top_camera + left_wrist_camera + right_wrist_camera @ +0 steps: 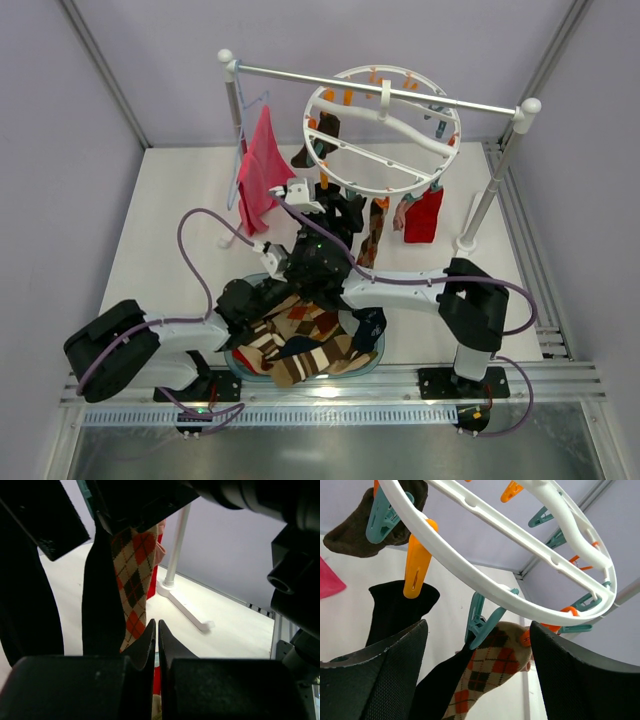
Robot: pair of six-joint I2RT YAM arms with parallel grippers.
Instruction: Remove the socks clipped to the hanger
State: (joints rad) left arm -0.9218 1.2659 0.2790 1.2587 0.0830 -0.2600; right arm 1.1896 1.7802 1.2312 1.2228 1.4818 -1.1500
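Observation:
The white round hanger point(383, 130) point(520, 535) hangs from the rail with socks clipped below it. In the right wrist view, a teal clip point(480, 622) pins a black sock point(440, 690) beside an argyle sock point(495, 665), which an orange clip holds. My right gripper point(477, 630) point(335, 207) is open, its fingers flanking these two socks without touching them. Another black sock point(395, 605) hangs from an orange clip and a dark brown sock point(355, 535) from a teal one. A red sock point(425, 215) hangs at the right. My left gripper point(155, 630) is shut and empty, low in front of the argyle sock point(132, 575).
A round basin point(368, 362) with several loose socks sits between the arm bases. A pink cloth point(262, 170) hangs at the rail's left end. The rail's right post point(500, 170) and its white foot point(185, 607) stand at the right.

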